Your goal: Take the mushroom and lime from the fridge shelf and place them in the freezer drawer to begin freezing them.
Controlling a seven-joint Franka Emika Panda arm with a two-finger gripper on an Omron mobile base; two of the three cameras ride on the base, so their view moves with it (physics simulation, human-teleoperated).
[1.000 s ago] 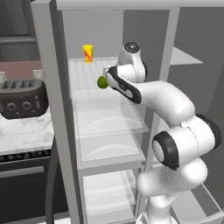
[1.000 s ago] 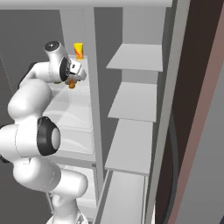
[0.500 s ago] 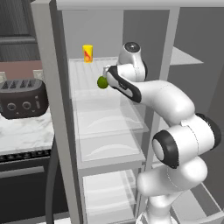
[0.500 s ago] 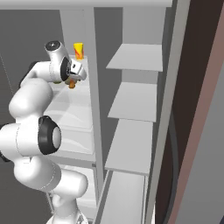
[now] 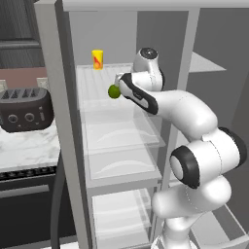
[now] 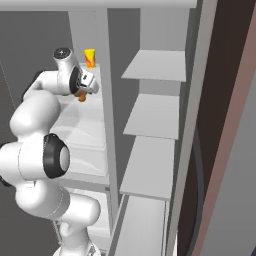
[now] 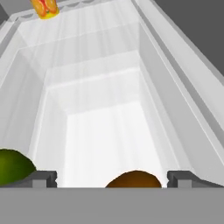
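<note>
Flat, even rendered light, soft shadows under the grey shelves, bright washed-out glow on the fridge shelf (image 7: 105, 109), slightly soft, low-resolution edges, no glare

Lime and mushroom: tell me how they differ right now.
Colour: the lime is dark green, the mushroom brown-capped, with a tan-orange stem in the right base view.
Position: in the hand view, the mushroom sits between the gripper fingertips, the lime outside the left one.
Shared: both are small and rounded, on the fridge shelf.
</note>
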